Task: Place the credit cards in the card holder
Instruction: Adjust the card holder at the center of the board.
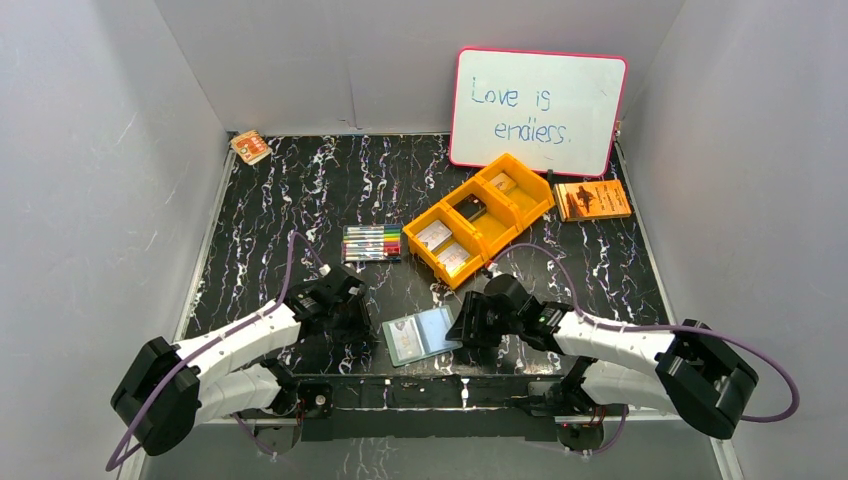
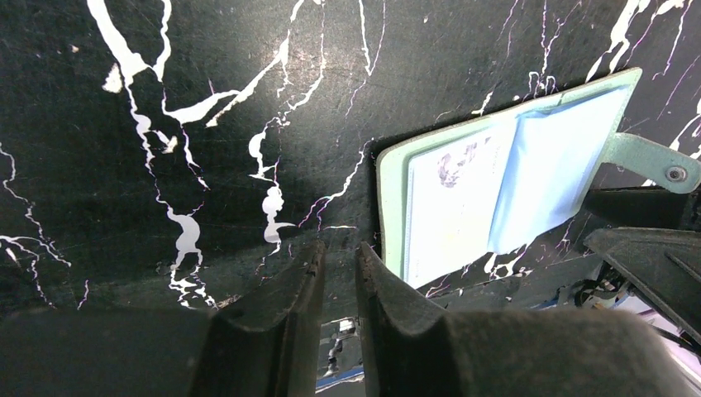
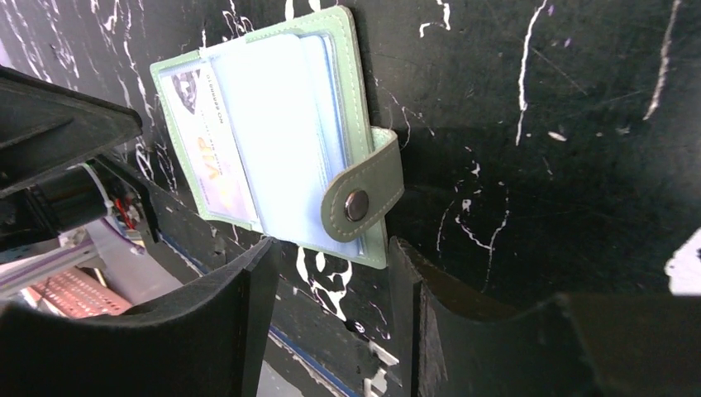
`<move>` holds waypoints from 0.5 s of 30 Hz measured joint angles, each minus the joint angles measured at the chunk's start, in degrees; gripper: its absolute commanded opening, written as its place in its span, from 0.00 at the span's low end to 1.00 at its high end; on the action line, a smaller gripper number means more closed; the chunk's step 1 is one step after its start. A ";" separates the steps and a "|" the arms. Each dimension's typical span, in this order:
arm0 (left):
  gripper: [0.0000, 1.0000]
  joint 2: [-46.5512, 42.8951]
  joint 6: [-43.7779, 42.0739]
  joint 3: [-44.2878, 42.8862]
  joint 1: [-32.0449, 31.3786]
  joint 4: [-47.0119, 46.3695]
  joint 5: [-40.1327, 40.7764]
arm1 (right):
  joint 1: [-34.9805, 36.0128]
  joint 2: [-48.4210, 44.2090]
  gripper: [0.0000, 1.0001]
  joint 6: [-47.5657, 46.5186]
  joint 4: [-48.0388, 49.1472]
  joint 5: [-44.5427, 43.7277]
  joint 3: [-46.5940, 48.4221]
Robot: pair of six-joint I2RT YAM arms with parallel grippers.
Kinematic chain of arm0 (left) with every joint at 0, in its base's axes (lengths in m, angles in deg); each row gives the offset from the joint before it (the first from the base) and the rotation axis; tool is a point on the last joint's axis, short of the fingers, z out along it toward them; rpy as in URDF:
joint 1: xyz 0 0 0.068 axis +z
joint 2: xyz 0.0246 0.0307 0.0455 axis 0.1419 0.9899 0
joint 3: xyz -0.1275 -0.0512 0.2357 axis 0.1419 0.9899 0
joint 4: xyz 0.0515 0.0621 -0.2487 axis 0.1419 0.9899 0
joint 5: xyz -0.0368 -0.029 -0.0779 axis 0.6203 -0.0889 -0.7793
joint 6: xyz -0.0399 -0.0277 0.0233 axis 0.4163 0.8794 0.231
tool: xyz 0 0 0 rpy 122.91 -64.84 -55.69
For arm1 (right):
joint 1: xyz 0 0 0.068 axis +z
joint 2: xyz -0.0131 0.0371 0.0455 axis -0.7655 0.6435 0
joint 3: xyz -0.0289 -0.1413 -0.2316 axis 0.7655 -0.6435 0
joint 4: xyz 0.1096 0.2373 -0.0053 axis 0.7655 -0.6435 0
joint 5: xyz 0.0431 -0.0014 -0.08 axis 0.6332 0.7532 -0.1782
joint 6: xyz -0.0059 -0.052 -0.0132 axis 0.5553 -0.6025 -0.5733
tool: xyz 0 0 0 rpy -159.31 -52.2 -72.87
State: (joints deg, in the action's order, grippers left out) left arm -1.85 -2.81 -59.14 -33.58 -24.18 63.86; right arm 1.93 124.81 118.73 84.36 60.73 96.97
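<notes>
Item: card holder [image 1: 421, 336], grey-green, lying open and flat on the black white-veined table [image 1: 300, 200] close to its near edge, between the two grippers. Pale blue-grey inner pockets face up. Both leaves lie flat in the left wrist view. The snap tab [image 3: 361, 190] juts from the side toward the right arm. Contents: one whitish card [image 3: 212, 161] printed "VIP" shows through the clear pocket on the left leaf; whether others sit behind it cannot be told. Remaining credit cards [image 1: 434, 237]: pale ones in the nearest compartment of the orange bin [image 1: 498, 240], a dark one in the middle compartment and a tan one in the far compartment, all well apart from the holder. Left gripper [image 2: 339, 250]: low over bare table just left of the holder, fingers only a narrow slit apart, nothing between them, not touching the holder. Right gripper [image 3: 331, 248]: at the holder's tab side, fingers well apart, the holder's corner below the tab lying in line with the gap; no grip visible. Other stock: marker set [image 1: 372, 243] beside the bin on its left; whiteboard [image 1: 540, 110] with a pink frame, lettered "Love is endless.", propped at the back; orange booklet [image 1: 592, 200] by the board's right foot; small orange-and-white packet [image 1: 250, 147] in the far left corner.
</notes>
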 measured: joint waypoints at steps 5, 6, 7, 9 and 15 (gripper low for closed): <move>0.20 0.00 -0.04 0.00 0.00 0.22 0.13 | 2.10 1.46 0.56 3.74 4.04 0.42 -1.03; 0.20 0.00 -0.04 0.00 0.00 0.33 0.24 | 2.71 2.05 0.56 4.37 4.85 0.42 -1.03; 0.21 0.00 -0.04 0.00 0.00 0.39 0.31 | 3.41 2.73 0.57 4.98 5.81 0.44 -1.03; 0.21 0.00 -0.04 -0.02 0.00 0.59 0.57 | 4.59 3.89 0.56 6.01 7.43 0.39 -1.01; 0.25 -0.57 -0.02 -1.55 0.00 2.91 2.25 | 6.93 5.03 0.57 6.03 4.90 -1.33 1.55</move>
State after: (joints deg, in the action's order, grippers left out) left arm -2.42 -2.83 -60.69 -33.58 -21.27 66.11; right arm 8.86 129.84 124.77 89.25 59.40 98.53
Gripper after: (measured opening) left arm 0.226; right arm 0.565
